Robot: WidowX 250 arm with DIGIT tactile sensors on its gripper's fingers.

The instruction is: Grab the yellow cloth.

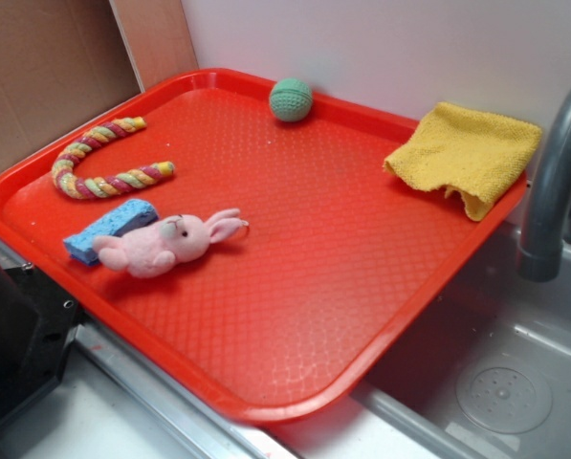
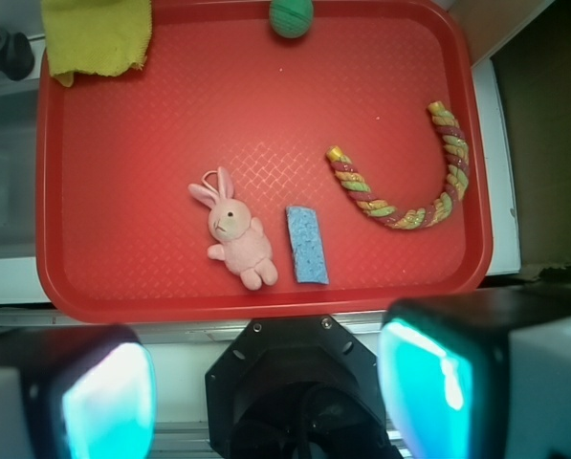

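Step in hand: approach, not yet begun in earnest. Gripper sitting off near edge of red tray, fingers spread wide, holding nothing. Yellow cloth lying rumpled at far corner of tray, draping over rim toward sink, well apart from gripper. Green ball sitting near cloth along far rim. Next move likely calling for travel across tray, over pink bunny, then descent onto cloth fold.

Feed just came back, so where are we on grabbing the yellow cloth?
Nothing looks done yet. The yellow cloth lies untouched on the far corner of the red tray, draped over its rim. The gripper is open, holds nothing, and sits off the tray's near edge. Left: reach across, descend, close on the cloth.
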